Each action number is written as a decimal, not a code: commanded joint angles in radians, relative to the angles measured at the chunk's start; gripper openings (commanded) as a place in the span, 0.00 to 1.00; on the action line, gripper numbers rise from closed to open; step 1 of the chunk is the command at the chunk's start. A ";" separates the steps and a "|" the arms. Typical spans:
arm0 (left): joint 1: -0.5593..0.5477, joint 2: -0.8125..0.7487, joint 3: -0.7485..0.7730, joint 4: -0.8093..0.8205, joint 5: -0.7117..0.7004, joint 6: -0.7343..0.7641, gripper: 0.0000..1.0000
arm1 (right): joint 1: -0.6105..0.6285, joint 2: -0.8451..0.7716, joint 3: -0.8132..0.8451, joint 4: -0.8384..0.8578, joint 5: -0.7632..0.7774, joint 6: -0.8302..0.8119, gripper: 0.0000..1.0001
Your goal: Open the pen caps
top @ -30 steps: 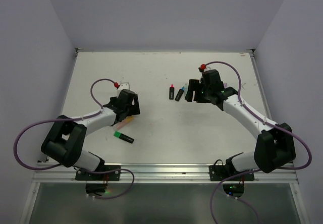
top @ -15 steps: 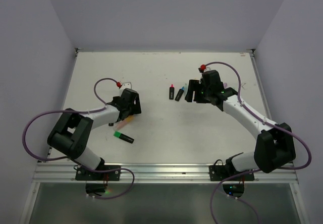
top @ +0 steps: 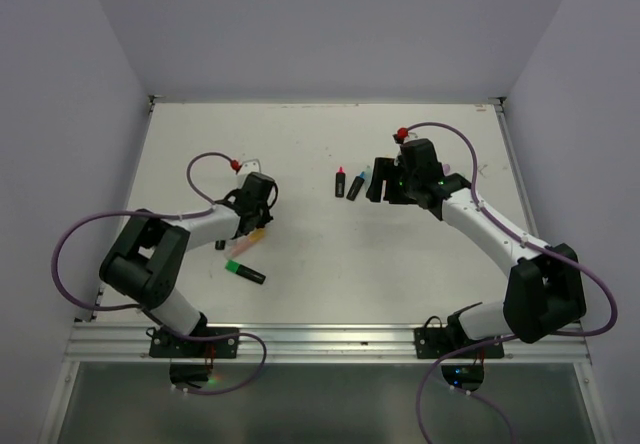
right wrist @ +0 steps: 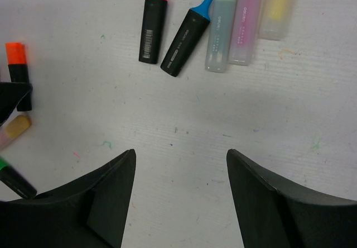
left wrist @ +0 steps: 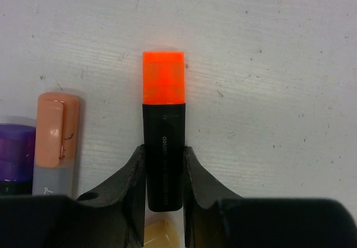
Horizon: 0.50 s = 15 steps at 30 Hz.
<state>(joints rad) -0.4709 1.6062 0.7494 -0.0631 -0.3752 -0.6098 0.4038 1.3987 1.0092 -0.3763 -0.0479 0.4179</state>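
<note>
In the left wrist view a black pen point(left wrist: 163, 142) with an orange pen cap point(left wrist: 163, 77) lies on the white table. My left gripper point(left wrist: 163, 160) is shut on its barrel, both fingers pressed against its sides, and the cap sticks out ahead of them. The same gripper point(top: 258, 204) shows at left centre in the top view. My right gripper point(right wrist: 181, 156) hovers open over bare table, holding nothing. Ahead of it lie a pink-tipped black pen point(right wrist: 153, 30), a blue-tipped black pen point(right wrist: 187, 36), and mint point(right wrist: 220, 33), purple point(right wrist: 246, 27) and yellow point(right wrist: 277, 10) pens.
A peach-capped pen point(left wrist: 56, 142) and a purple cap point(left wrist: 15, 158) lie just left of the held pen. A green-ended black pen point(top: 245, 271) lies nearer the left arm's base. White walls close in the table on the left, back and right.
My left gripper has closed from wide open onto the orange-capped pen's barrel, and the left arm has edged toward the table's middle. The right arm has not moved.
</note>
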 commanded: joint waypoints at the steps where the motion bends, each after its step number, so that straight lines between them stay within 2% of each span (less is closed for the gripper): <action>1: 0.008 0.063 -0.001 -0.011 0.028 -0.019 0.00 | 0.004 -0.044 -0.003 0.028 -0.006 -0.014 0.70; 4: 0.006 0.063 -0.002 0.018 0.050 -0.005 0.00 | 0.004 -0.035 -0.003 0.031 -0.023 -0.014 0.70; 6: 0.006 0.003 -0.037 0.046 0.105 0.002 0.00 | 0.006 -0.026 0.000 0.037 -0.053 -0.016 0.70; 8: 0.006 -0.067 -0.088 0.195 0.169 0.025 0.00 | 0.007 -0.009 0.005 0.057 -0.096 -0.013 0.70; 11: 0.006 -0.204 -0.177 0.370 0.317 0.054 0.00 | 0.007 0.020 0.005 0.118 -0.234 0.030 0.69; 15: -0.008 -0.270 -0.202 0.434 0.424 0.068 0.00 | 0.021 0.109 -0.009 0.276 -0.470 0.155 0.68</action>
<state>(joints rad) -0.4683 1.3853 0.5545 0.1913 -0.0944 -0.5804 0.4088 1.4487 1.0088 -0.2581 -0.2882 0.4747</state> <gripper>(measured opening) 0.265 0.686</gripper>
